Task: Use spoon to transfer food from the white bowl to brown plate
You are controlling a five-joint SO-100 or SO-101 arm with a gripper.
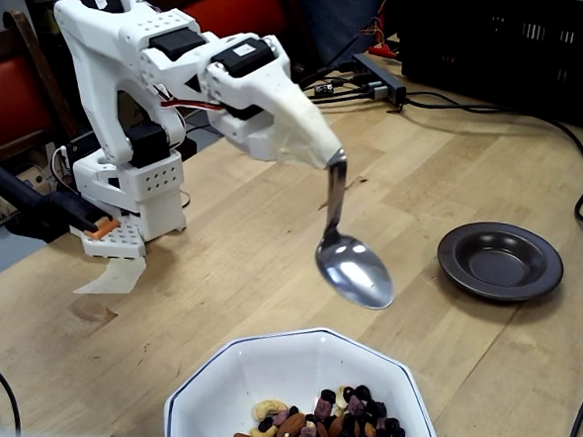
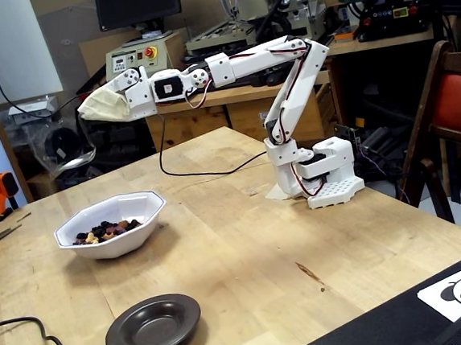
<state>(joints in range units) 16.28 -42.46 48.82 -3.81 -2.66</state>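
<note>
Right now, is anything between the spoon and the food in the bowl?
Nothing visible. The spoon hangs empty in the air beyond the bowl, with open space down to the food. The plate sits off to one side, clear of that path.

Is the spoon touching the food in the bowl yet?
Apart. A fixed view shows the spoon hanging in the air, bare table visible between it and the bowl holding the food.

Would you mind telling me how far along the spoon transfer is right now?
Nothing is transferred yet: the brown plate is empty and all the food sits in the white bowl. In hand: the spoon, empty, hangs from the wrapped end effector above the table. Scooping and delivery remain.
</note>
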